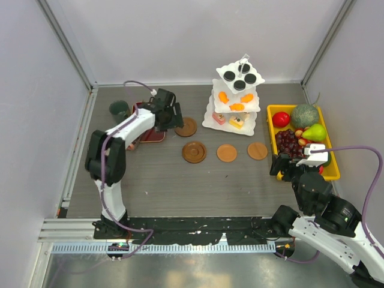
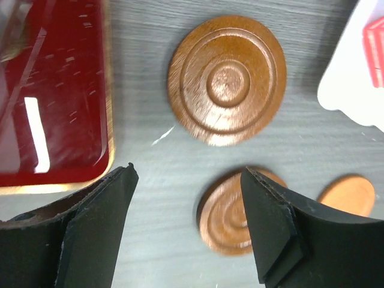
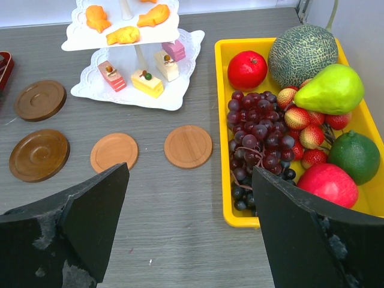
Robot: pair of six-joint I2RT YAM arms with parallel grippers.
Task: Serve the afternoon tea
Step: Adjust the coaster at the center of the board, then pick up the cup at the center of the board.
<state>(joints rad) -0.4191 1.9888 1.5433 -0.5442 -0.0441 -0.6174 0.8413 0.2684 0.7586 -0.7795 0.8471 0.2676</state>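
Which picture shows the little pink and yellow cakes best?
The right wrist view: the cakes sit close and sharp on the bottom tier of the stand. The top view shows them tiny; the left wrist view catches only a pink sliver at its edge.

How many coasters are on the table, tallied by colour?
Dark brown coasters: 2
Light tan coasters: 2
Total: 4
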